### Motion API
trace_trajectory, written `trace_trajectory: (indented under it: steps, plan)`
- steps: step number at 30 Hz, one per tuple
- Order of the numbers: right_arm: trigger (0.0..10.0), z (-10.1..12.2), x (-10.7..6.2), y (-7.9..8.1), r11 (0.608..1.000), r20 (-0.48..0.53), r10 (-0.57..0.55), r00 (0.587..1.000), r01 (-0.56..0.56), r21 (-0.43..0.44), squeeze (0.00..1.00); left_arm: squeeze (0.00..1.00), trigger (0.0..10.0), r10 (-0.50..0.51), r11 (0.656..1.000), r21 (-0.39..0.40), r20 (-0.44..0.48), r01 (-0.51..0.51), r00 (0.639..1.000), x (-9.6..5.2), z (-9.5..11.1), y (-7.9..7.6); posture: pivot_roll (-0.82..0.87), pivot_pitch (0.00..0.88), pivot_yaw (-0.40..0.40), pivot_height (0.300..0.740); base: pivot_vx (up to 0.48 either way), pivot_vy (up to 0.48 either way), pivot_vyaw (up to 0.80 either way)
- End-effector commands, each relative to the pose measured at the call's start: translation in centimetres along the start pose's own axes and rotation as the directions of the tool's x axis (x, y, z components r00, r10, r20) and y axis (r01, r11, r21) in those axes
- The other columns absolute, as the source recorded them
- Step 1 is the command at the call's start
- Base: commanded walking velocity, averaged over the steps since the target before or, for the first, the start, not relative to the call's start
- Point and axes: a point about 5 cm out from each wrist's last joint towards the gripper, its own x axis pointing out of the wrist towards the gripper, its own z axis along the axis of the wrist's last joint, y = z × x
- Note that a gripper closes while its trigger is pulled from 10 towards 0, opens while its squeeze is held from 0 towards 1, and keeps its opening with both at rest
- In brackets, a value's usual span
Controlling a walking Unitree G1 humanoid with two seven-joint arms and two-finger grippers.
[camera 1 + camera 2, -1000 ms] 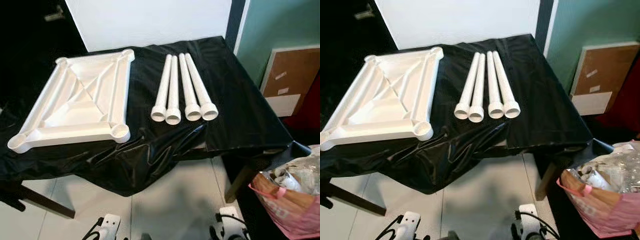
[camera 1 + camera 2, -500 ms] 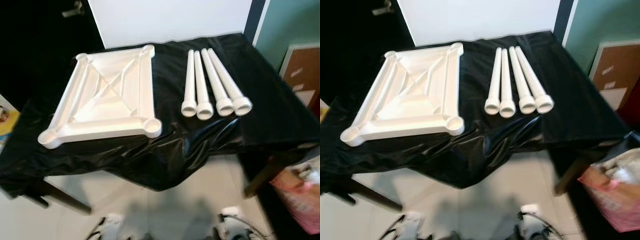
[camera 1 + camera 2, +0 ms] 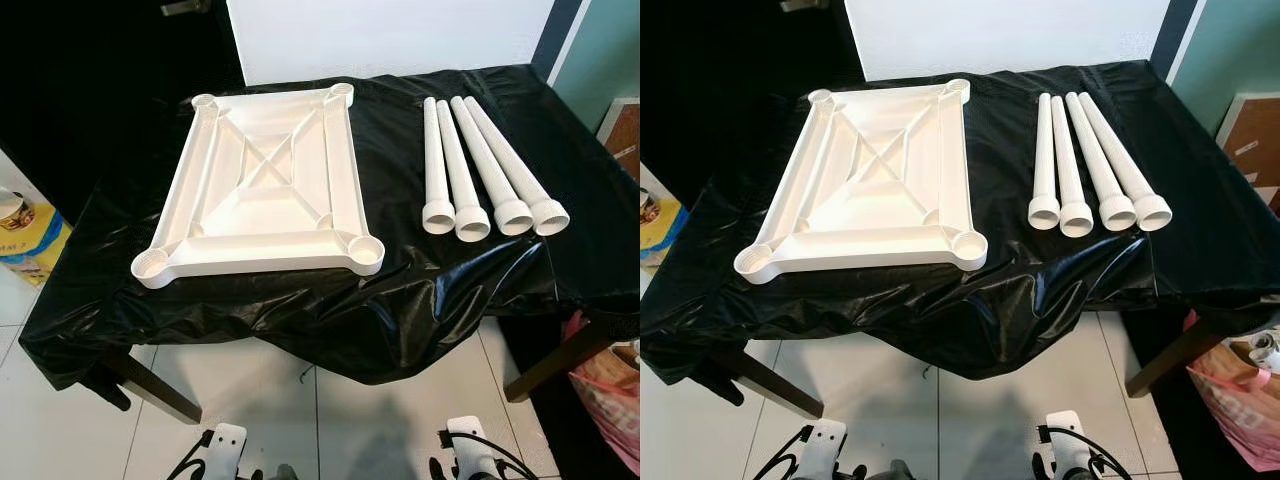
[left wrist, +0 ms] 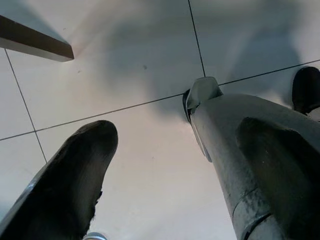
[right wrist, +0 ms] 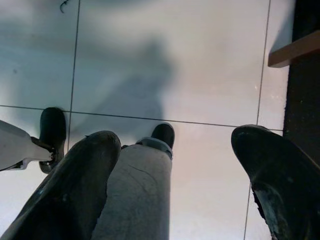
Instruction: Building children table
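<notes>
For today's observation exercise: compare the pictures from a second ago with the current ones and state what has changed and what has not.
Only the robot moved: the head view swung left, so the whole scene slid right in the picture. The tabletop and the four legs lie as before on the black cloth, untouched. Nothing was grasped or released; both arms hang over the floor, the left tool and right tool open.

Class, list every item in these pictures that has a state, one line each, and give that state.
Tabletop: upside down on the black cover, leg sockets empty.
Four legs: lying side by side, unattached, wide ends toward the robot.
Left hand: open, hanging above the floor.
Right hand: open, hanging above the floor.
</notes>
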Motion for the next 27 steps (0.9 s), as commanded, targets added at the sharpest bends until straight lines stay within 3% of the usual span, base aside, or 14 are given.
trace_trajectory:
  steps: [1, 17, 24, 25, 27]
  plan:
    - [10.0, -0.78, -0.19, 0.06, 1.000, -0.035, 0.009, 0.999, -0.010, -0.007, 0.00, 0.00, 10.0, -0.010, 1.000, 0.009, -0.043, 0.010, 0.999, -0.19, -1.14, -0.40, 0.00, 0.017, 0.059, 0.740, 0.000, 0.000, 0.00]
    - [10.0, -0.83, -0.19, -0.03, 1.000, -0.042, 0.007, 0.999, -0.007, -0.003, 0.00, 0.00, 10.0, -0.003, 1.000, 0.025, -0.049, 0.004, 0.999, -0.22, -1.21, -0.24, 0.00, 0.021, 0.059, 0.740, 0.000, 0.000, 0.00]
    - [10.0, -0.95, -0.19, 0.02, 0.999, -0.054, 0.011, 0.998, -0.008, 0.040, 0.00, 0.00, 10.0, -0.012, 1.000, 0.017, -0.041, 0.013, 0.999, -0.21, -1.11, -0.27, 0.00, 0.028, 0.059, 0.740, 0.000, 0.000, 0.00]
    - [10.0, -0.94, -0.19, 0.00, 0.999, -0.055, 0.006, 0.998, -0.004, 0.042, 1.00, 1.00, 10.0, -0.015, 1.000, 0.018, -0.037, 0.016, 0.999, -0.20, -1.06, -0.28, -0.01, 0.027, 0.059, 0.740, 0.000, 0.000, 0.00]
    - [10.0, -0.91, -0.18, 0.06, 0.998, -0.051, 0.012, 0.999, -0.009, 0.059, 1.00, 1.00, 10.0, -0.037, 0.999, 0.002, -0.024, 0.037, 0.999, -0.20, -0.94, -0.41, -0.01, 0.029, 0.059, 0.740, 0.000, 0.000, 0.00]
